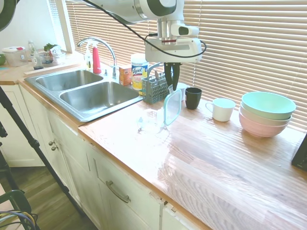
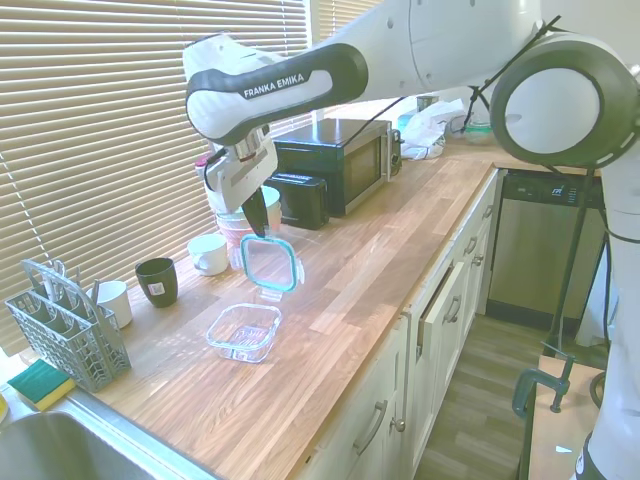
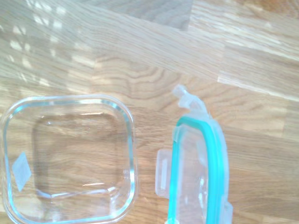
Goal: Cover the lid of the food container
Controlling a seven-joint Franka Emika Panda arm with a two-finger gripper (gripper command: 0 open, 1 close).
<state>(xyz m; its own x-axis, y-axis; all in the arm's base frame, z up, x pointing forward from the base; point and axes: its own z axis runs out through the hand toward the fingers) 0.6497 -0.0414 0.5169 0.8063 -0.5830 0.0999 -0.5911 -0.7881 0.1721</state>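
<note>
- Kitchen worktop (image 1: 216, 158) of pale wood, sink to one side, blinds behind.
- Food container (image 2: 244, 331) sits open on the worktop; lid (image 2: 269, 263) hangs edge-down in the air just beside it, not yet over it.
- To do well: shift across, tip lid flat, square corners with the rim before lowering.
- Fingers (image 1: 175, 72) closed narrow, pinching the lid's top edge.
</note>
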